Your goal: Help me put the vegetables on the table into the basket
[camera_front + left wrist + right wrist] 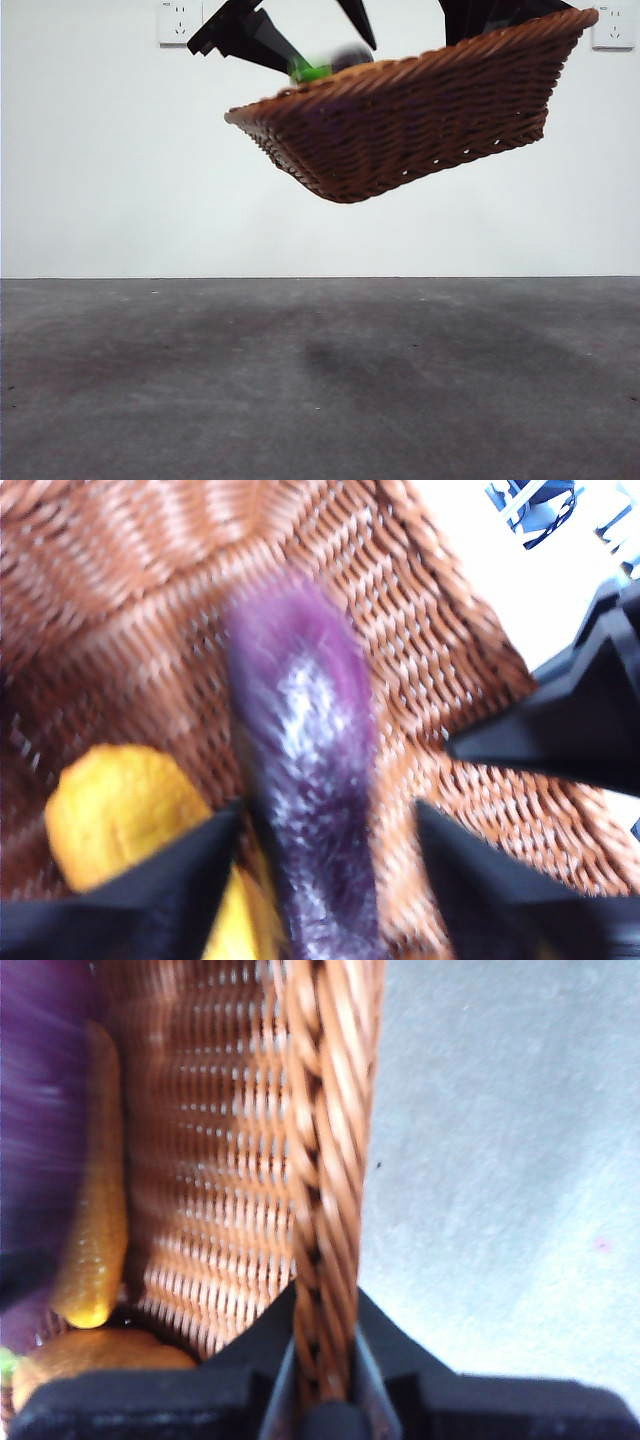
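The brown wicker basket [410, 120] hangs tilted in the air above the table [320, 390], its left end lower. My right gripper [325, 1360] is shut on the basket's rim [325, 1160] at the raised right end [490, 20]. Over the basket's inside, my left gripper [328, 815] is open, and the blurred purple eggplant [305, 750] lies between its spread jaws; its green cap [310, 71] shows over the rim. A yellow lumpy piece [115, 810] [95, 1220] lies on the basket floor. A rounded orange-brown potato [95, 1360] sits beside it.
The dark grey table shows only the basket's faint shadow [340, 350]. A white wall with two sockets [180, 22] stands behind. My right gripper's black jaws [570, 715] also appear at the basket's edge in the left wrist view.
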### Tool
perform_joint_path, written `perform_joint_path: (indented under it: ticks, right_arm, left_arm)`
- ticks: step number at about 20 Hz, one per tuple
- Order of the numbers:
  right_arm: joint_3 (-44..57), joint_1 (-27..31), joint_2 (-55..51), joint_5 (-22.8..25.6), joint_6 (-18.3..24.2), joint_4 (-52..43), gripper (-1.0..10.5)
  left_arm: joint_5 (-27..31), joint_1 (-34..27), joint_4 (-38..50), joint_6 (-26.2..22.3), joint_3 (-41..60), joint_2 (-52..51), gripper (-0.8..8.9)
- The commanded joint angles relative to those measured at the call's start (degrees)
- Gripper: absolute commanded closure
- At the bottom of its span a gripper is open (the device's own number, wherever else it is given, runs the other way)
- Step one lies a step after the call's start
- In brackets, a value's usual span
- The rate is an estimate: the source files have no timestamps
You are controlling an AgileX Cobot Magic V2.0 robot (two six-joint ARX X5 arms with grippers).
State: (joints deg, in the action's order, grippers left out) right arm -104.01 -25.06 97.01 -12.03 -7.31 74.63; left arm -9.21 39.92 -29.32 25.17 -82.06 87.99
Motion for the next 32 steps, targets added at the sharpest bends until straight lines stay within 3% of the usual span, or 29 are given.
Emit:
perform_joint_path:
  ticks: [1, 4, 8, 9, 11, 12, 14, 16, 18, 21, 27, 32]
  right_arm:
    - [0.17, -0.07, 0.02, -0.57, -0.63, -0.57, 9.6]
    - [0.17, 0.02, 0.02, -0.22, -0.42, -0.94, 9.6]
    - [0.17, 2.62, 0.83, 3.06, 0.46, -1.18, 9.6]
    - [0.17, 3.87, 1.46, 3.08, 0.70, -1.14, 9.6]
    - [0.17, 6.25, 2.97, 3.06, 2.05, -1.22, 9.6]
    - [0.17, 7.37, 3.98, 3.04, 2.73, -1.38, 9.6]
    - [0.17, 10.16, 6.71, 2.27, 4.63, -1.27, 9.6]
    - [0.17, 13.25, 10.19, -1.84, 5.29, -1.86, 9.6]
    - [0.17, 15.69, 13.38, -5.22, 6.49, -3.52, 9.6]
    - [0.17, 18.21, 17.86, -6.23, 7.54, -6.23, 9.6]
    - [0.17, 21.35, 26.60, -6.82, 10.01, -9.68, 9.6]
    - [0.17, 22.12, 32.17, -7.96, 9.90, -11.17, 9.5]
  left_arm:
    - [-1.77, 0.15, 1.70, 0.31, 0.44, 0.11, 3.01]
    - [-4.79, 0.00, 1.05, -1.53, 0.44, -1.22, 3.02]
    - [-4.68, -0.02, -8.87, -11.17, 0.44, -7.13, 3.19]
    - [-3.13, -0.02, -13.16, -13.53, 0.44, -9.11, 4.02]
    - [1.38, 0.09, -21.22, -17.51, 0.44, -13.46, 7.62]
    - [2.99, 0.15, -24.61, -18.25, 0.44, -15.85, 8.23]
    - [3.30, 0.15, -30.80, -19.69, 0.44, -20.57, 8.19]
    - [3.56, 0.15, -37.51, -19.71, 0.44, -25.07, 8.18]
    - [6.25, 0.15, -42.10, -19.85, 0.44, -28.81, 8.18]
    - [11.67, 0.15, -46.21, -19.67, 0.48, -32.52, 8.18]
    - [11.76, 0.15, -46.23, -15.93, 0.66, -38.73, 8.18]
    - [11.80, 0.15, -46.23, -15.85, 0.66, -40.02, 8.18]
